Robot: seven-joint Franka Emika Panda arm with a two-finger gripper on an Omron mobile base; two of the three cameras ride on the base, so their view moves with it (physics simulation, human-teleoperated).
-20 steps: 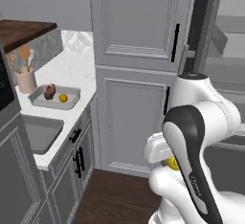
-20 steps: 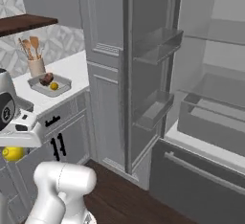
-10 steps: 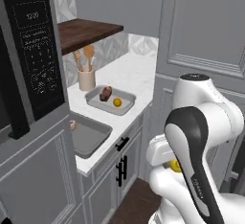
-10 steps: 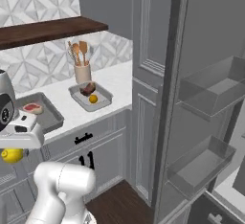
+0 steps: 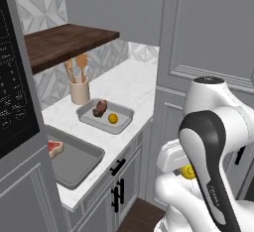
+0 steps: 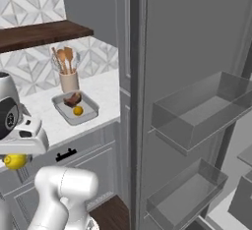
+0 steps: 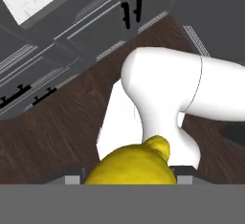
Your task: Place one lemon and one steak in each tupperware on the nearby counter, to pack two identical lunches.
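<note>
My gripper (image 7: 129, 176) is shut on a yellow lemon (image 7: 131, 164), held low in front of the robot's body over the wooden floor. The same lemon (image 5: 187, 171) shows beside the arm, and again at the left (image 6: 15, 161). On the white counter (image 5: 126, 82) lies a grey tupperware (image 5: 125, 117) holding a dark steak (image 5: 100, 108) and a lemon (image 5: 113, 118). A second, nearer grey tupperware (image 5: 79, 164) holds a red steak (image 5: 54, 147) at its left edge. The first tupperware (image 6: 91, 110) also shows with its steak (image 6: 73, 99) and lemon (image 6: 78, 110).
A beige holder with wooden utensils (image 5: 79, 89) stands behind the tupperware, under a dark wooden shelf (image 5: 64, 40). A black microwave (image 5: 15, 102) hangs at the left. Tall grey cabinets (image 5: 208, 37) close the counter's right end. An open fridge door with clear shelves (image 6: 197, 111) stands at the right.
The base has turned and driven, so the whole picture shifted: counter and tupperwares now sit closer and more central. My gripper still holds the lemon in the same pose.
</note>
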